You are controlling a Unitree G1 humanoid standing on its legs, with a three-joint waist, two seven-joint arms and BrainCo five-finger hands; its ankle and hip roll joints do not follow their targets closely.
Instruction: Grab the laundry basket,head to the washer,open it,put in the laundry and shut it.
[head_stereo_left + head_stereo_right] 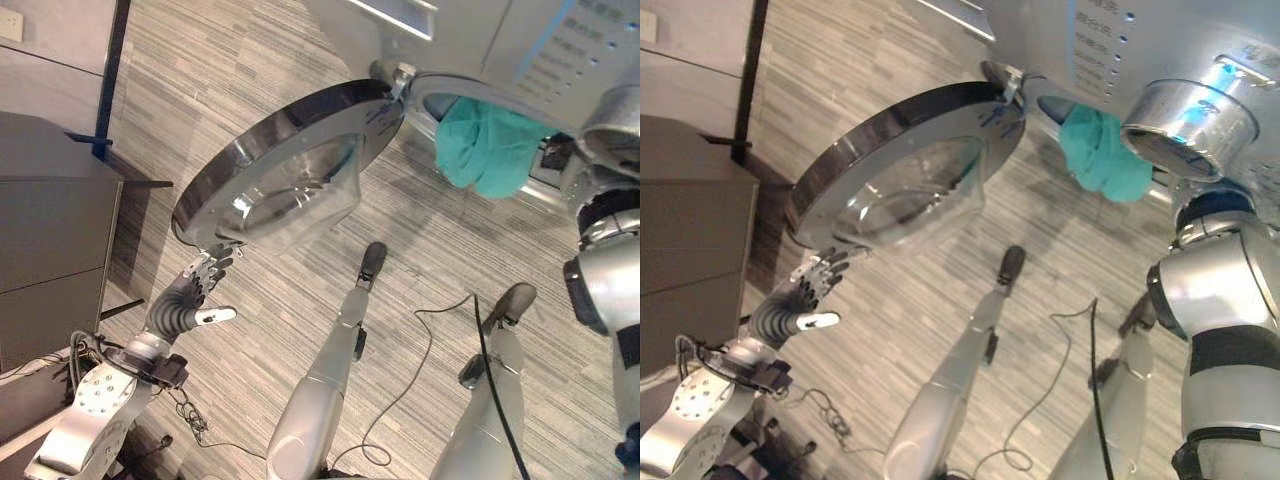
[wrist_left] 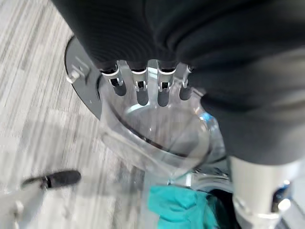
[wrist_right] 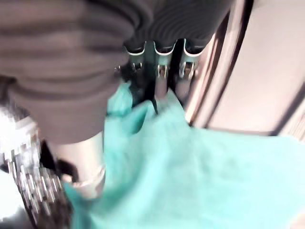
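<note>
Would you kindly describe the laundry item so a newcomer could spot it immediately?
Find the white front-loading washer with its round glass-centred door swung open. In its drum opening, beside the hinge, a teal cloth bunches and hangs over the rim. It is the sole bright, soft thing among metal and glass.

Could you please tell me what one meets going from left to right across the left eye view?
Grey cabinet → left hand → open washer door → teal laundry hanging from the washer opening.

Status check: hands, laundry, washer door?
Left hand open, fingers at washer door rim. Right hand at teal cloth, grip unclear. Cloth hangs from washer opening; door wide open.
</note>
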